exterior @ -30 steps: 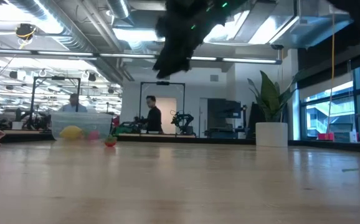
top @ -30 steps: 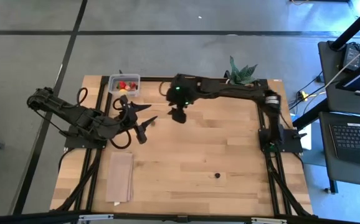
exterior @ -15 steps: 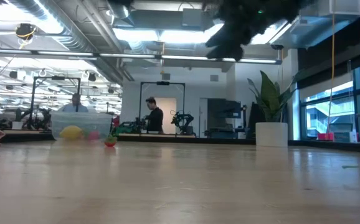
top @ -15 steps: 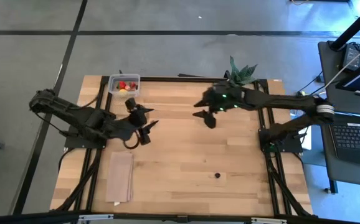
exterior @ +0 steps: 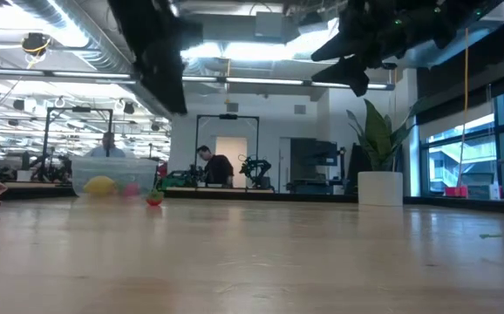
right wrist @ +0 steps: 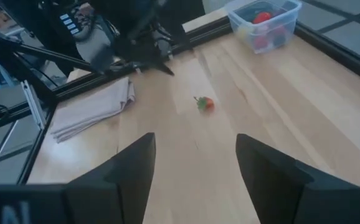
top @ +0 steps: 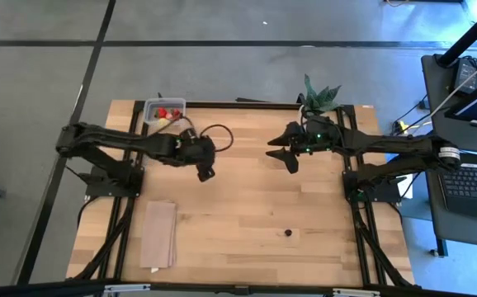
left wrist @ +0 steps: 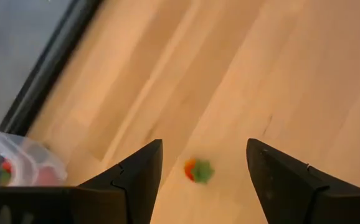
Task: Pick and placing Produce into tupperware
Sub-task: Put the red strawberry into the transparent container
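The clear tupperware [top: 164,110] stands at the table's far left with red and yellow produce pieces in it; it also shows in the low view [exterior: 112,174]. One red strawberry piece with a green cap [left wrist: 197,170] lies on the bare wood near it, also seen in the right wrist view [right wrist: 205,102]. A dark berry [top: 288,233] lies toward the near edge. My left gripper [top: 206,172] is open and empty, hovering above the strawberry piece. My right gripper [top: 281,157] is open and empty, high over the table's far right half.
A folded tan cloth [top: 160,235] lies at the near left. A spiky green plant in a white pot [top: 319,92] stands at the far edge behind my right arm. People show in the room beyond the table.
My right gripper has drawn back from the table's middle toward the right edge, staying high and open. My left gripper has reached toward the table's middle and now hangs over the strawberry piece. The produce has not moved.
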